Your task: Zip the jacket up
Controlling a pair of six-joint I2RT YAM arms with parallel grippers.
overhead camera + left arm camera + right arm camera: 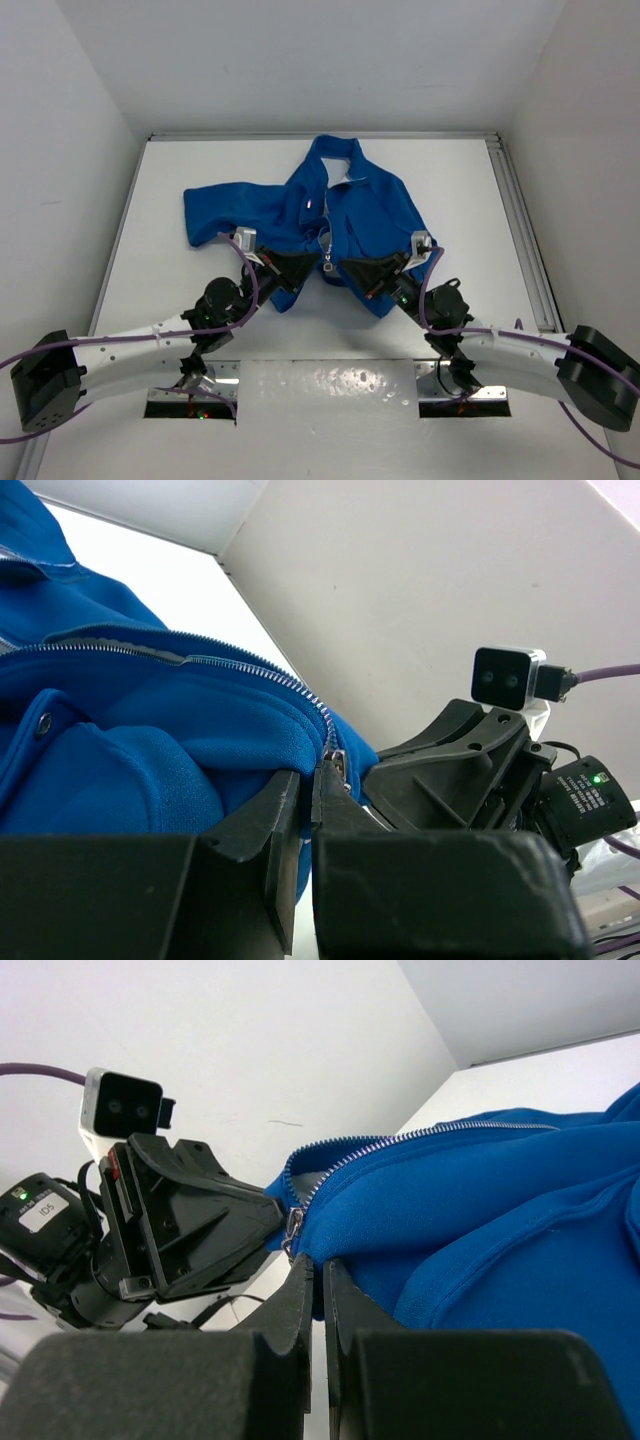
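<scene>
Between the two grippers, at the near hem of the jacket (365, 215), sits the zipper slider (293, 1228), just above the tips of both. The left gripper (308, 792) has its jaws together on a thin fold of blue fleece beside the slider. The right gripper (316, 1278) is pinched in the same way on the fleece at the slider's other side. The jacket lies on the table (200, 160), with its collar (335, 150) far ahead of both grippers. The zipper teeth (420, 1135) part into a V right above the slider, so I judge the closing is only at its start.

To do it well, one gripper should hold the hem taut while the other takes the pull tab and draws it straight along the teeth toward the collar, without fleece bunching ahead of it.

I cannot make out the pull tab clearly, nor whether the pin is fully seated, because the fingers cover that part. From above, the grippers hide only part of the hem, and only one sleeve (215, 215) shows.
</scene>
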